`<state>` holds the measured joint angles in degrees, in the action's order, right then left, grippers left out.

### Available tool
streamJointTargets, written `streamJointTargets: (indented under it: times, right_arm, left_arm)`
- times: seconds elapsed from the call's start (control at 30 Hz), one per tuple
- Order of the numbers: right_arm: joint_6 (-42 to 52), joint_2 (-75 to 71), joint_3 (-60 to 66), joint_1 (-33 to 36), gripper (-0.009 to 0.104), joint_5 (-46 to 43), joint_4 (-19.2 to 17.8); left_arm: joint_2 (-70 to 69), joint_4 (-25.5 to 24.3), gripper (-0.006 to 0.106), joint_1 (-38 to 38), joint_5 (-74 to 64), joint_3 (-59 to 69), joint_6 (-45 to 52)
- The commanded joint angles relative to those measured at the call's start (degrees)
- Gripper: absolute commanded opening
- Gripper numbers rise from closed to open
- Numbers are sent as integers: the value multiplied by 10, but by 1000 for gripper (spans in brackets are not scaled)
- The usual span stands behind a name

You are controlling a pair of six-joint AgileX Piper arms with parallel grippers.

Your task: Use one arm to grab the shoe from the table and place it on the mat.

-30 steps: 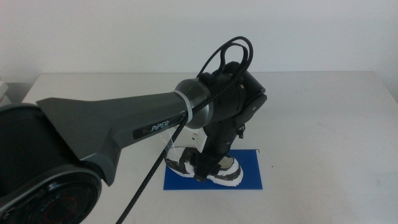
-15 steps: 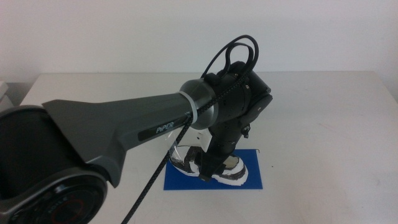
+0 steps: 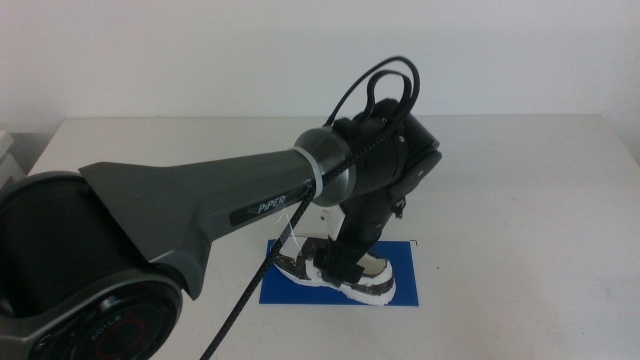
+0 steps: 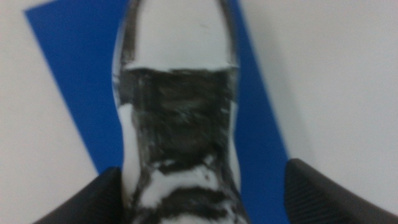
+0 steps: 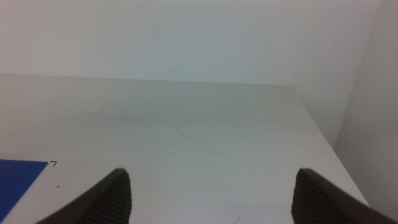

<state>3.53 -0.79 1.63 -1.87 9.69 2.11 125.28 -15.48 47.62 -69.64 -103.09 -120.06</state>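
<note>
The white shoe with black patterned trim (image 3: 372,282) lies on the dark blue mat (image 3: 408,292) on the table (image 3: 520,200). The left arm (image 3: 200,210) reaches in from the left, and its gripper (image 3: 340,268) points down over the middle of the shoe. In the left wrist view the shoe (image 4: 177,112) lies between the two jaws on the mat (image 4: 74,74). The jaws stand wide apart, with a gap beside the shoe, so the left gripper (image 4: 196,193) is open. The right gripper (image 5: 211,196) is open and empty over bare table, out of the middle view.
A corner of the mat (image 5: 18,180) shows in the right wrist view, with the table's far edge and a white wall behind. A pale object (image 3: 6,148) sits at the table's far left edge.
The left arm has shifted slightly right. The shoe has moved a little right with it and now lies lower and flatter on the mat.
</note>
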Motion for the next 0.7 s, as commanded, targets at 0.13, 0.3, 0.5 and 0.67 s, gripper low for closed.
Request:
streamJointTargets:
  times: [0.13, 0.3, 0.5, 0.67]
  right_arm:
    - [7, -12, -5, 2, 66, -45, -5]
    - [7, -12, -5, 2, 66, -45, -5]
    - [7, -12, -5, 2, 66, -45, -5]
    - [7, -12, -5, 2, 66, -45, -5]
  left_arm:
    - [-42, -11, 94, 3, -60, -47, -13]
    - [-64, -7, 94, 3, -60, -47, 3]
    - [-99, -10, 93, 3, -59, -47, 18]
    - [-148, -86, 93, 3, -59, -47, 100]
